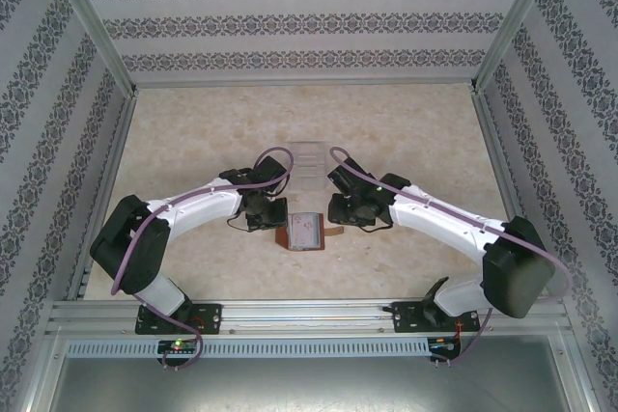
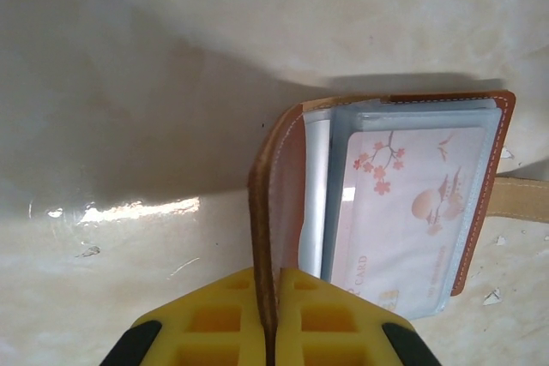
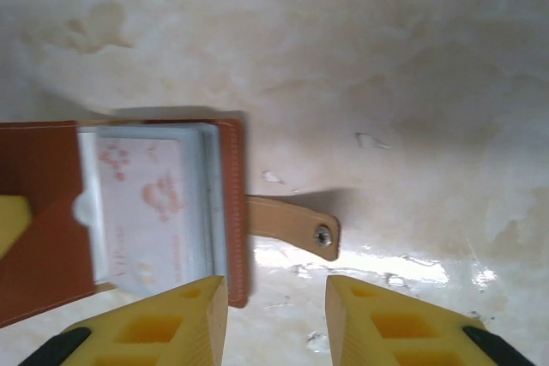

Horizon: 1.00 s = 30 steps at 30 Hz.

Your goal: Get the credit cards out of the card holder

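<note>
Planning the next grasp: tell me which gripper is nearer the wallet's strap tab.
Right. The right gripper is open beside the strap tab; the left gripper is shut on the opposite cover of the card holder.

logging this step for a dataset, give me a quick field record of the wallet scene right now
card holder: lying open on the table
left tool: shut on the card holder's left cover edge
right tool: open, near the strap tab, holding nothing
card: pale with a blossom print, inside the front clear pocket
clear tray: on the far side of the card holder, apart from it
task status: card not yet pulled out
</note>
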Tool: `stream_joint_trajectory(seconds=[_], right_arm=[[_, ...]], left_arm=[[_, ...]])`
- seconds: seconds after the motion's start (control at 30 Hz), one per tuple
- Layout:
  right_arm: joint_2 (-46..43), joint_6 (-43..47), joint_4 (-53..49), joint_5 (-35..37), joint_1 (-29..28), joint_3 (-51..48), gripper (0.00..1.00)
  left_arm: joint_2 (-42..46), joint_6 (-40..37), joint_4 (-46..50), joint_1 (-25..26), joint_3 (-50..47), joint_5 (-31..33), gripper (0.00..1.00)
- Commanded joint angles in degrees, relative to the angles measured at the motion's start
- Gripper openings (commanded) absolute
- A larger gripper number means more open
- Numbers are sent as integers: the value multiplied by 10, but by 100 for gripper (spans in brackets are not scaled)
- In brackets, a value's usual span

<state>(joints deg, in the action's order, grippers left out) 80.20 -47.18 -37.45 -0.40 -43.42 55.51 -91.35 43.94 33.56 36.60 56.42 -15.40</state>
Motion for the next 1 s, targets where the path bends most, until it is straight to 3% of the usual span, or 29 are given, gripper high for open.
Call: stream_joint_trajectory(seconds=[0.0,0.27,0.63,0.97], right_arm=[[5,-18,8,-34,-7,1,37],[88,-34,83,-87,-12,-2,38],[179,-24,122,-104,-13,10,36],[208,-19,127,-99,-13,-4,32]], left_arm=[[13,7,-10,-7,3,-9,0],[14,17,-30,-7,-3,-25,0],[13,19,-37,-7,-9,-32,1],[-12,-31,55,-7,6,35,17]])
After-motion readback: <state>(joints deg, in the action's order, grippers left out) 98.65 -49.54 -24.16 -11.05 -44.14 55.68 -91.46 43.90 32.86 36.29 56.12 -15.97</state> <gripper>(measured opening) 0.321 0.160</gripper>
